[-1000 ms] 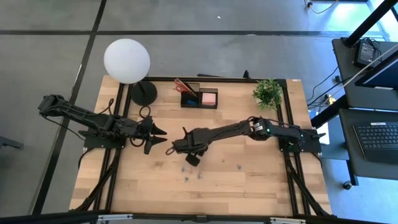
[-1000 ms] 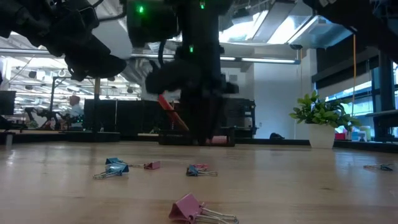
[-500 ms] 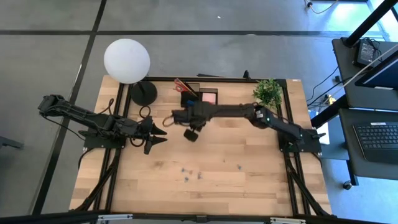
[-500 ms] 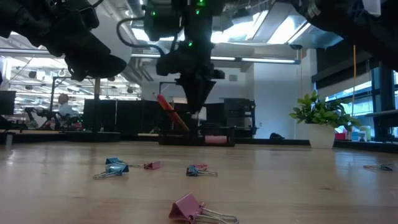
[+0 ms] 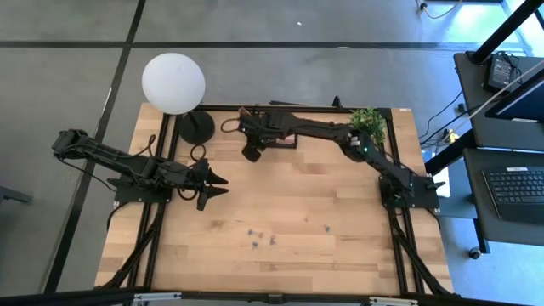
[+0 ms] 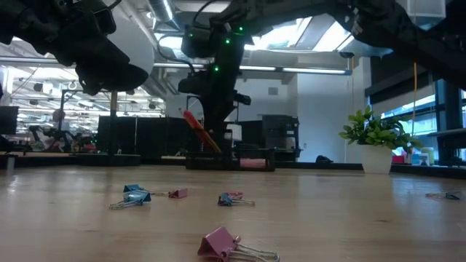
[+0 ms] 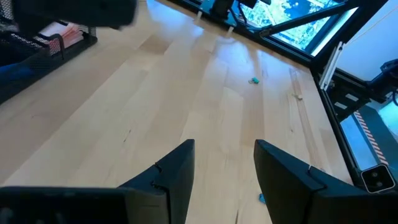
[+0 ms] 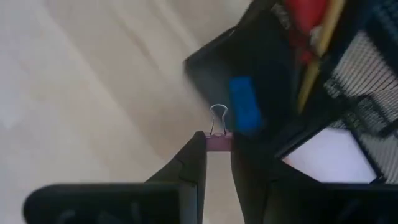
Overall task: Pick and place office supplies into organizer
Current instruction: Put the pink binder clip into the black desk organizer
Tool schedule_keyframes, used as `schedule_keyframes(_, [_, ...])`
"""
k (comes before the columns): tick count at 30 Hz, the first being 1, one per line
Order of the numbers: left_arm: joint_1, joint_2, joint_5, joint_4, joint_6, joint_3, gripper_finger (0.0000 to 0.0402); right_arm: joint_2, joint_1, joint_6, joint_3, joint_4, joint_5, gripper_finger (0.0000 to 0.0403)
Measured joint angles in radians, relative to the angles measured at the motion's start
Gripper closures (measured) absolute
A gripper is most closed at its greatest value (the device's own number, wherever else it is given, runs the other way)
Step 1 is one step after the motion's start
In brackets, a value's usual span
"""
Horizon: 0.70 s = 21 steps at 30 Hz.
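Nearest the low camera, a pink binder clip (image 6: 220,243) lies on the pale wood table (image 5: 323,255), with further clips (image 6: 133,196) scattered beyond it. The left gripper (image 5: 219,184) waits mid-table, fingers spread and empty. Farther back, the right gripper (image 8: 216,163) pinches a small pink clip (image 8: 218,141) by its body, wire loops forward, apparently for release over the black mesh organizer (image 8: 348,93), which holds red-handled scissors (image 6: 201,132).

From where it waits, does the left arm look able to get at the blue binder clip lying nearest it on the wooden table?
Probably yes. The left gripper is open over bare wood, the blue binder clip lies uncovered, and the right gripper is away by the black mesh organizer.
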Motion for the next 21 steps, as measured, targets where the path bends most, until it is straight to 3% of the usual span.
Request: schedule_keyframes(21, [0.000,0.000,-0.001,0.000,0.000,0.000,0.0242,0.015,-0.082,-0.028,-0.113,0.127,0.000,0.0338])
